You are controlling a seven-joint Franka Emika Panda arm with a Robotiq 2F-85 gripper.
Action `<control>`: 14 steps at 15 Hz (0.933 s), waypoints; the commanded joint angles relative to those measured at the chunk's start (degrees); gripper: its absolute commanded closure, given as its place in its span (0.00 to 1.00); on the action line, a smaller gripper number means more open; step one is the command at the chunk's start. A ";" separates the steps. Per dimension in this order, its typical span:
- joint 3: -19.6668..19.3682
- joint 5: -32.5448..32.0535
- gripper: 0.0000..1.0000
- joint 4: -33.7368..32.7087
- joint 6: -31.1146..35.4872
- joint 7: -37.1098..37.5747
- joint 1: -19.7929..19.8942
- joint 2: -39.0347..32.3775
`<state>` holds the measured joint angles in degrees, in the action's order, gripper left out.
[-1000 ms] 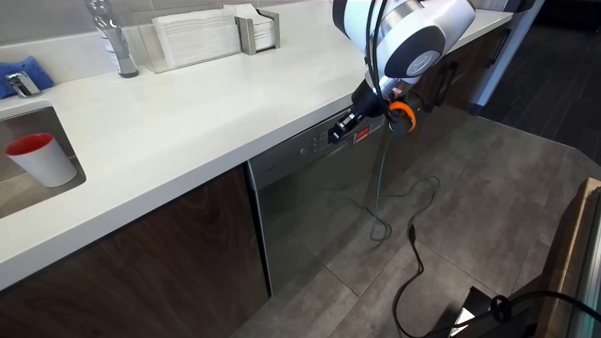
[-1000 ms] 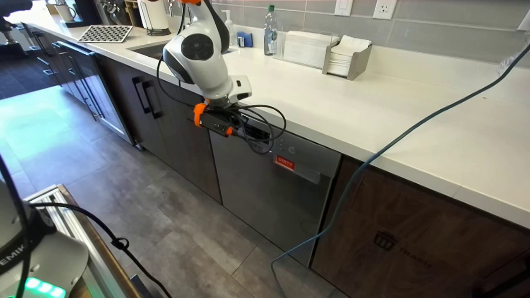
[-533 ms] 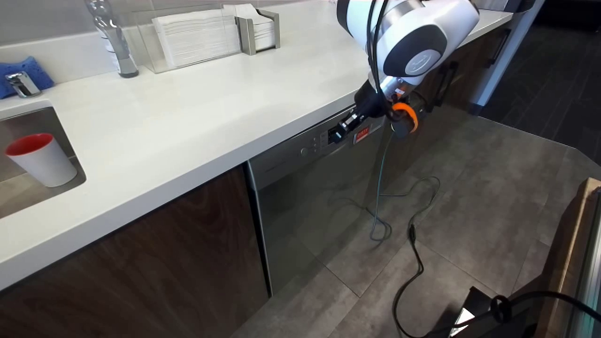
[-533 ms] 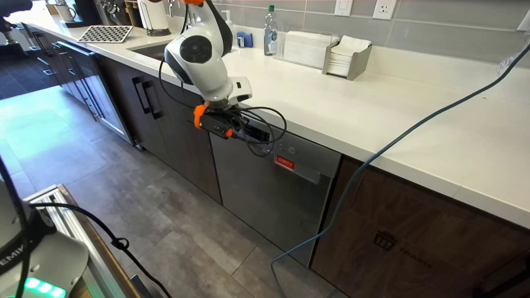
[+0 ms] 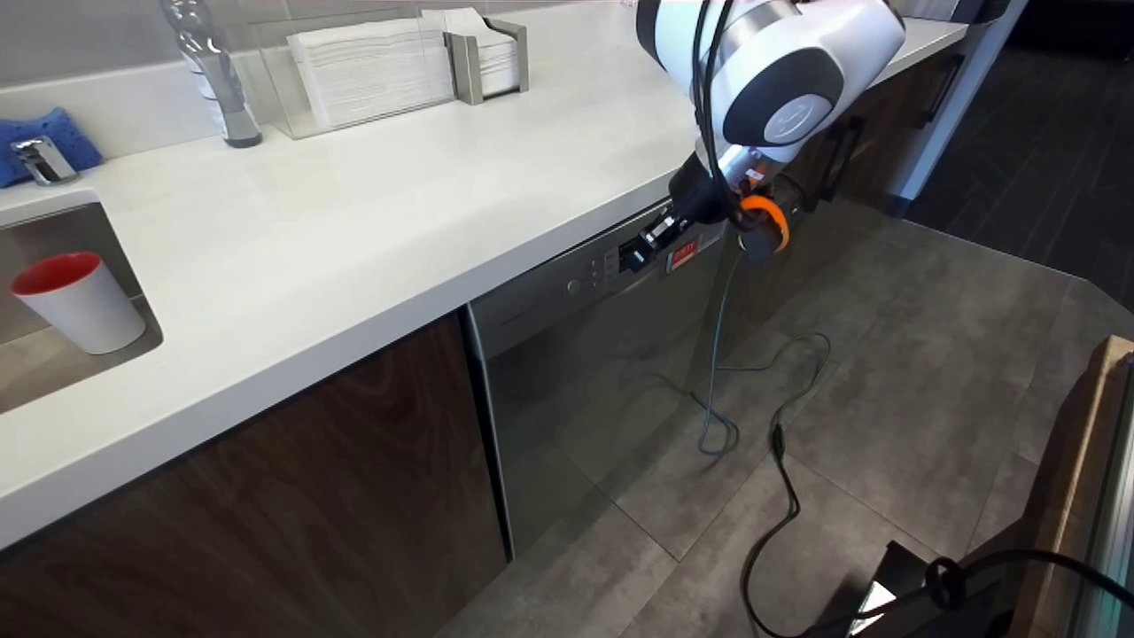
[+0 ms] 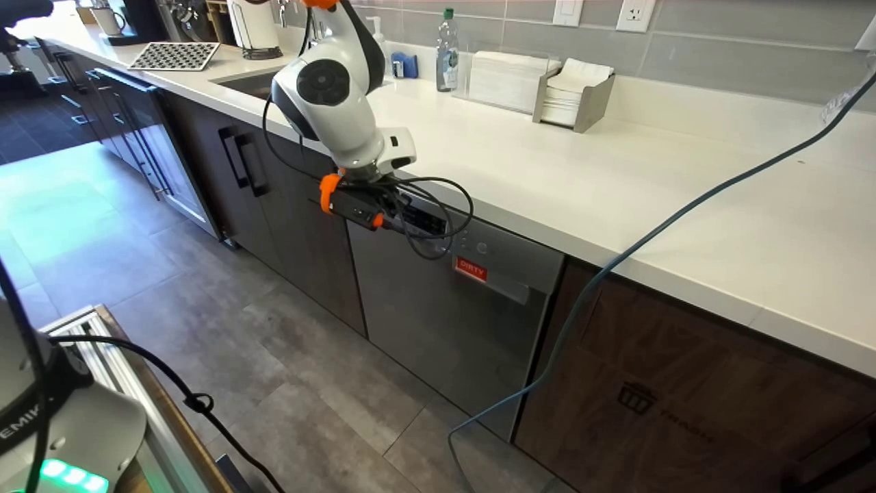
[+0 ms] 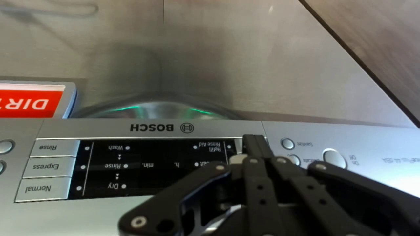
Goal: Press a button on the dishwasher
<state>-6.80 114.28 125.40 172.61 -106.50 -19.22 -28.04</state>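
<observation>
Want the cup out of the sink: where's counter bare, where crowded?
Bare: counter between napkins, sink and front edge; also right of the steel holder, bar a speck. Crowded: the rear, from sponge past bottle to steel holder; also the dishwasher panel, where the end effector is.

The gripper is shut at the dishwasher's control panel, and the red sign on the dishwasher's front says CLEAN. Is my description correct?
Not entirely. The red sign says DIRTY, not CLEAN; an exterior view shows the whole word. The rest stands: the gripper is shut, at the control panel of the dishwasher, and the sign is on its front.
</observation>
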 commanded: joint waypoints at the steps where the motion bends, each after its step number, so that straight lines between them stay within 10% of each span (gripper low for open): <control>1: -0.31 0.85 1.00 -0.41 -0.79 -1.54 -0.38 -0.35; 14: 0.29 -1.59 1.00 -1.92 -1.76 0.10 0.21 -1.75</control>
<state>-6.68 113.76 125.01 171.60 -106.50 -19.22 -28.23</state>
